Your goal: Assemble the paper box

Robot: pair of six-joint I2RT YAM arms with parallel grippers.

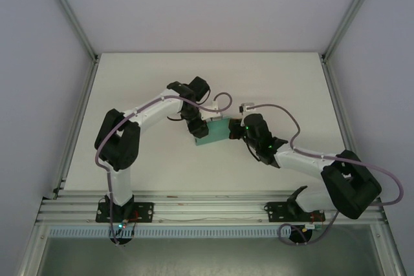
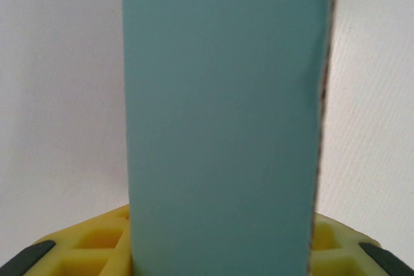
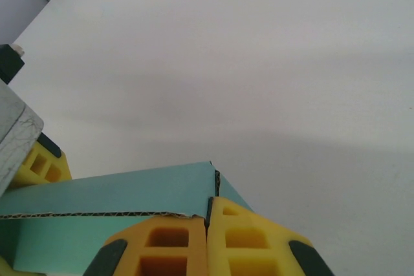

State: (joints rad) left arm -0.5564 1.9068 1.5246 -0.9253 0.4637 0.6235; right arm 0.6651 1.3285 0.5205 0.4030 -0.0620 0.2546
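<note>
Midway across the white desk [image 1: 278,82], two robot arms meet at a teal paper box [image 1: 213,135]. Its left claw [image 1: 196,128] is part-open, clamped across the box's width. Its right claw [image 3: 208,224] is fully closed, seemingly pinching a thin corner of card. The card looks light, corrugated and easily creased, so hard squeezing would likely bend it. Best gripped near folds and edges, not mid-panel. Bare desk surrounds it; the frame posts [image 1: 70,14] stand well apart.

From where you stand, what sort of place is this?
Likely a lab robot cell: a white table fenced by aluminium frame posts and pale walls, with two white-and-black robot arms bolted at its near edge.
</note>
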